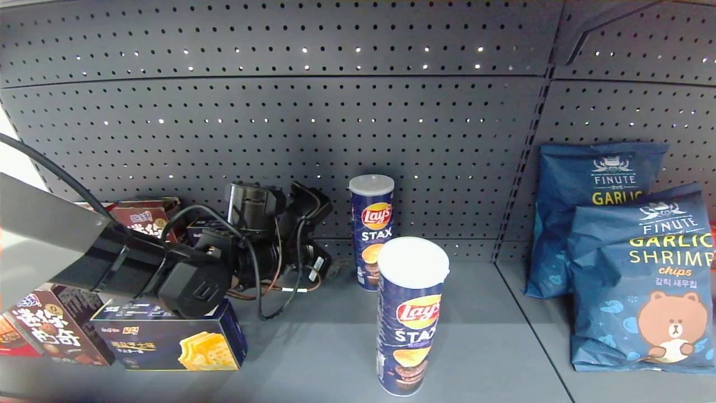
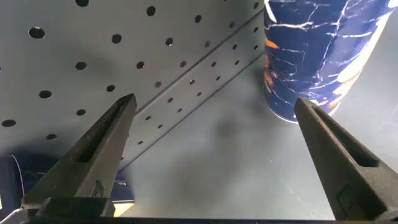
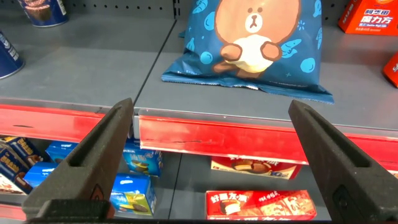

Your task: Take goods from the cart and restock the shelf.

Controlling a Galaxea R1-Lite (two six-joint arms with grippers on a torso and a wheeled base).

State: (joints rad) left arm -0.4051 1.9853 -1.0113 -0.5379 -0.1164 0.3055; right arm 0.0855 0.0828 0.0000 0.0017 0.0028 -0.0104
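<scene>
Far back on the shelf point(image 1: 313, 336), close to the pegboard back wall point(image 1: 279, 123), the left gripper point(image 2: 214, 102) hangs with its fingers spread apart and nothing between them. Just to its right a blue chip can point(image 1: 371, 232) stands upright with its lid on. In the left wrist view the can's lower part shows beyond one fingertip, untouched. A second chip can point(image 1: 411, 319) of the same kind stands upright nearer the front edge, slightly right of the first and apart from it. On the left, under the left arm, lies a dark blue cracker box point(image 1: 168, 341), with brown boxes point(image 1: 50, 330) beside it further left. On the right, two blue chip bags point(image 1: 643, 280) lean overlapping, the near one showing a bear. The right gripper point(image 3: 211, 104) is outside the shelf, before its red front strip point(image 3: 249, 140), fingers wide apart and empty. Small boxes point(image 3: 134, 186) sit on the lower shelf beneath.
</scene>
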